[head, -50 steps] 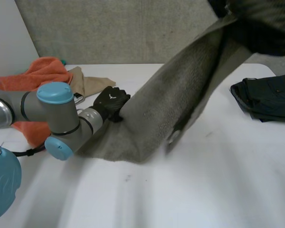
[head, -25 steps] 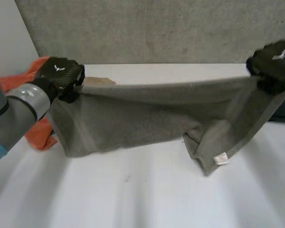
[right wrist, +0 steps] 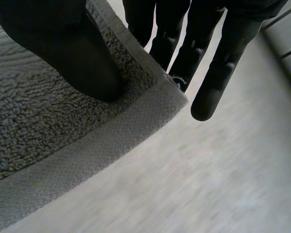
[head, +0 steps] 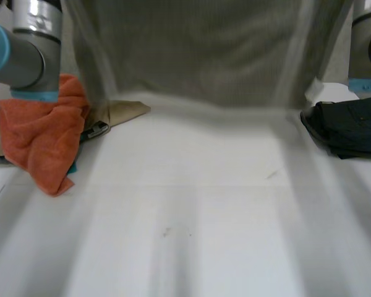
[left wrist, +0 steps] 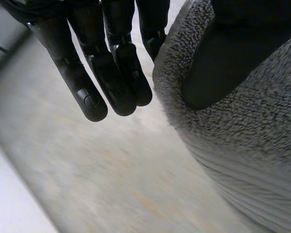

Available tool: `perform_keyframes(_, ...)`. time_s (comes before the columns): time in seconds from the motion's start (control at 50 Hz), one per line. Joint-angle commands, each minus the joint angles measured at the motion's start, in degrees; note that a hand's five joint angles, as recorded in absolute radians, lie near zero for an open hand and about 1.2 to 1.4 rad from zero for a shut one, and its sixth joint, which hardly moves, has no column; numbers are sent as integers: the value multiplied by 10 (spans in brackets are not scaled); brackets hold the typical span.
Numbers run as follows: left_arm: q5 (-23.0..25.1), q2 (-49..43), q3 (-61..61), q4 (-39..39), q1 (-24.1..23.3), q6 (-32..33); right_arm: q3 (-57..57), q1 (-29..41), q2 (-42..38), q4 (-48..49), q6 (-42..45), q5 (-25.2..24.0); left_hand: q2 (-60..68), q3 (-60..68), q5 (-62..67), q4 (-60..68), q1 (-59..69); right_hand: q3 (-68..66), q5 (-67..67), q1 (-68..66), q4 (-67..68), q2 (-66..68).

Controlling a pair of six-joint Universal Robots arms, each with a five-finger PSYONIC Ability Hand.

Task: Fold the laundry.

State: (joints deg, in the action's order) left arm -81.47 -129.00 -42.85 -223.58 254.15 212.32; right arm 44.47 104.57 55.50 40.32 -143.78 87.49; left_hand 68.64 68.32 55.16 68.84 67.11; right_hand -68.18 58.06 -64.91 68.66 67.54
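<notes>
Towel (head: 198, 62), grey and thick, hangs as a spread sheet in the air above the far half of the table (head: 191, 204), stretched between the left arm (head: 31, 43) and the right arm (head: 368, 43). Its lower hem is clear of the surface.

The left hand (left wrist: 111, 63) is clamped on it, with straight fingers behind the pile and the thumb (left wrist: 223, 53) pressed on the front. It grips at an edge, though I cannot tell if that is the very corner. The right hand (right wrist: 218, 73) pinches a hemmed corner the same way, thumb (right wrist: 53, 53) against fingers, and its bite looks shallow, close to the tip.

The likeliest failure is that corner slipping free. A heavy towel held by so little cloth could pull out if the arms swing or spread too far, and one side would then drop in a heap.

A second risk lies at the table's sides:
- The orange cloth (head: 40, 142) and the beige cloth (head: 127, 111) sit near the left edge.
- The dark garment (head: 352, 127) sits near the right edge.

A hem lowered off-centre could land on these or drag them.

Uneven lowering would also lay the towel skewed or creased, and that would spoil the fold. While raised, the sheet hides the far edge of the table in the head view.
</notes>
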Motion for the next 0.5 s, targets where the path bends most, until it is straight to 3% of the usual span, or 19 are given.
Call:
perform_keyframes(0.02,-21,78,-111,-15,3,-28,28,4,11,16,-6,-16,114,117,148,112,129,-118,119,-151,113,125)
perform_keyframes(0.28,-16,155,-442,23,6,-23,319,-3,69,-141,-14,-65,114,117,148,112,129,-118,119,-151,113,125)
perform_keyframes(0.5,-15,100,-591,17,29,7,476,-38,70,-212,-7,-87,114,117,148,112,129,-118,119,-151,113,125)
